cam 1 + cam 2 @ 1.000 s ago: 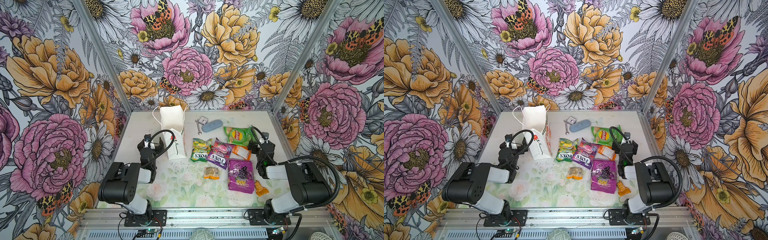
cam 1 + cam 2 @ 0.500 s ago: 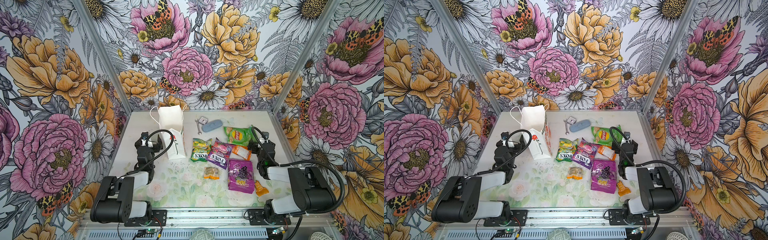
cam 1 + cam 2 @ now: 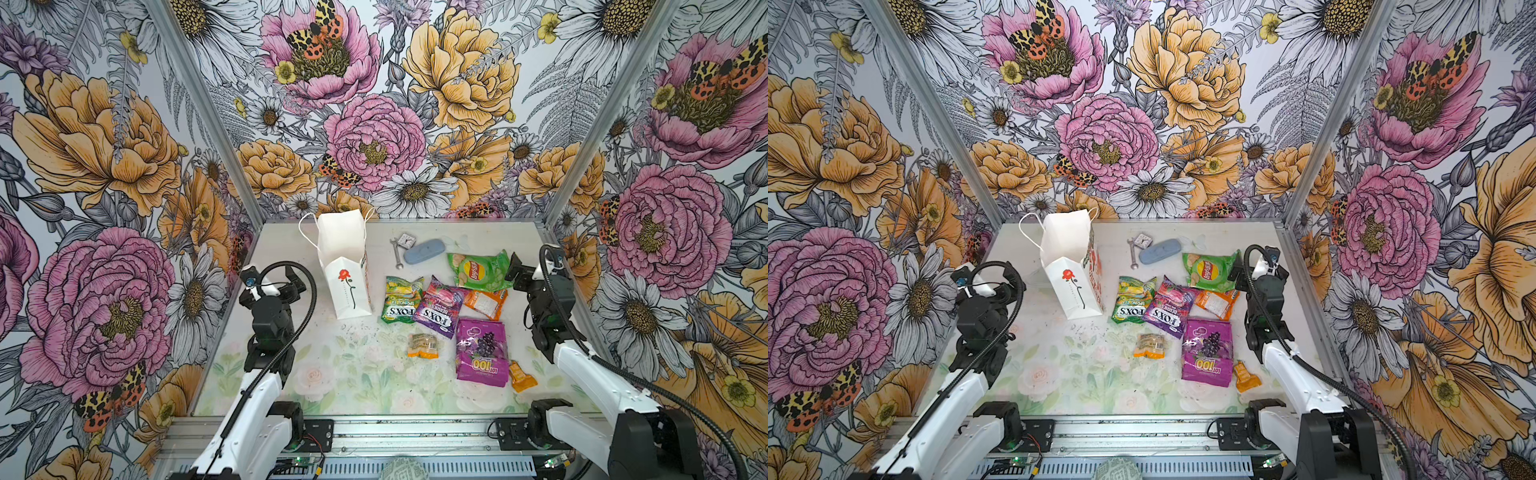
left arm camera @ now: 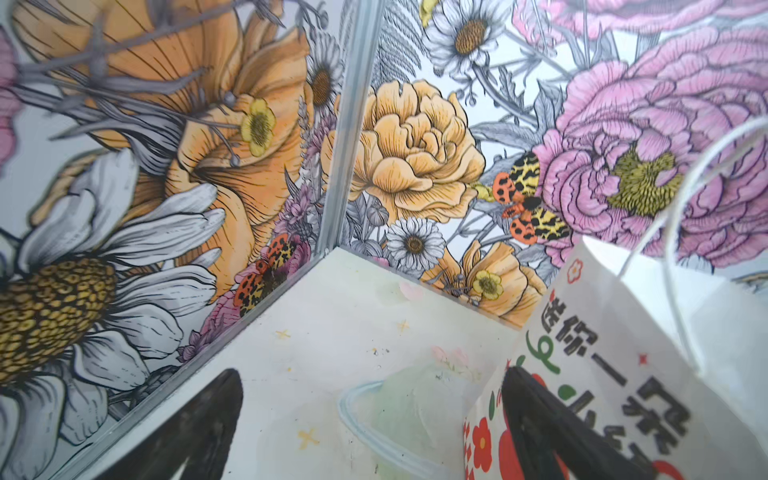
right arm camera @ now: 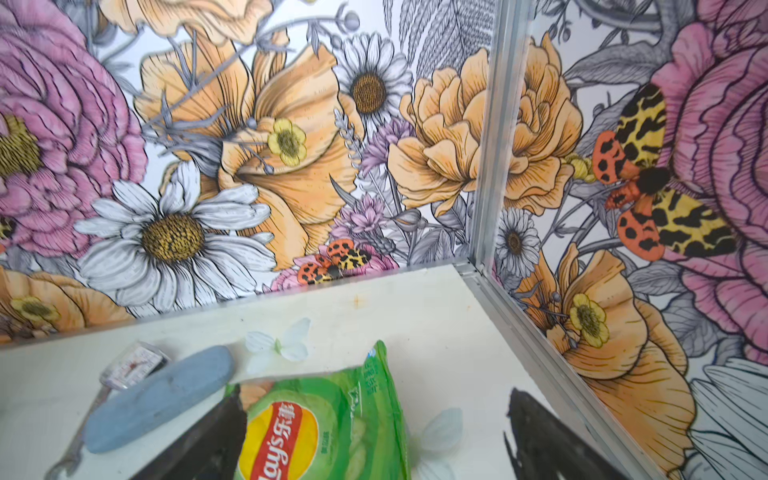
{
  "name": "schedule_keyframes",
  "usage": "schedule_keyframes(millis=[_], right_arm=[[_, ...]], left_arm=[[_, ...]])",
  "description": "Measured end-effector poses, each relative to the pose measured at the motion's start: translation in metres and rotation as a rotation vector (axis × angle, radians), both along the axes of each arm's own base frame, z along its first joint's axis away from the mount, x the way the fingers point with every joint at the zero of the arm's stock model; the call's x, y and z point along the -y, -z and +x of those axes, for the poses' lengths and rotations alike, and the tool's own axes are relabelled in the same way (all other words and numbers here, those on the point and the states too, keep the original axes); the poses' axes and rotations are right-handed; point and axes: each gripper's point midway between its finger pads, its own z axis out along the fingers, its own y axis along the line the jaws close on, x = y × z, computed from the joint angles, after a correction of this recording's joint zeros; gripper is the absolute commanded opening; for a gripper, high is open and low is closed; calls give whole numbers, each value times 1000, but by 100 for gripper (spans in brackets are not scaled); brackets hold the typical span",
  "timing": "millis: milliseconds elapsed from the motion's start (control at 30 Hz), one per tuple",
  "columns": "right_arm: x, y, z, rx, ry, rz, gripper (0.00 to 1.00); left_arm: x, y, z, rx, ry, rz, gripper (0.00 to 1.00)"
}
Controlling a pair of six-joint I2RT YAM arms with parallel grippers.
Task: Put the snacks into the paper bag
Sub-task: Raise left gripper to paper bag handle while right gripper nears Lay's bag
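The white paper bag [image 3: 348,300] stands upright and open at the back left, seen in both top views; its printed side [image 4: 615,374] fills part of the left wrist view. The snacks lie to its right: green Lay's bag [image 3: 478,270], green Fox's bag [image 3: 401,300], purple Fox's bag [image 3: 439,309], orange packet [image 3: 485,303], purple grape bag [image 3: 482,353], and two small orange packets [image 3: 422,345] [image 3: 521,376]. My left gripper [image 3: 291,282] is open just left of the paper bag. My right gripper [image 5: 374,436] is open, raised just right of the Lay's bag [image 5: 324,424].
A metal wrench [image 3: 397,255], a small clock [image 3: 405,240] and a blue-grey oval case [image 3: 424,251] lie at the back, beyond the snacks. Flowered walls close the table on three sides. The right gripper [image 3: 1237,272] is near the right wall.
Both arms have unfolded, their elbows rising. The grippers stay open and have moved up. The bag and the snacks have not moved.
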Motion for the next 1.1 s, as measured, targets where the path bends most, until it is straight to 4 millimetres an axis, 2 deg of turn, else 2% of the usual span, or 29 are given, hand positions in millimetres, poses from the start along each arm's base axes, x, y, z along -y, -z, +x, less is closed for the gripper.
schedule_keyframes(millis=[167,267,367,467,633,800,900,1000,1100], right_arm=[[4,-57,-10,18,33,180,100],[2,-80,-19,26,12,254,100],[-2,-78,-30,0,-23,322,100],[-5,-72,-38,-36,-48,381,100],[3,-78,-59,-21,-23,415,100],[5,-95,-78,26,-35,416,100],[0,-104,-79,42,-65,438,100],[-7,-105,-75,37,-103,475,100],[-16,-103,-66,25,-155,501,100]], left_arm=[[-15,-62,-35,64,-66,-109,99],[-12,-101,-50,84,-40,-156,99],[1,-130,-55,63,44,-182,99],[13,-149,-56,23,108,-233,99],[22,-162,-73,-35,168,-311,99],[46,-177,-89,6,310,-358,99],[60,-180,-82,-14,386,-391,99],[71,-160,-62,-94,439,-440,99],[87,-120,-32,-241,472,-495,98]])
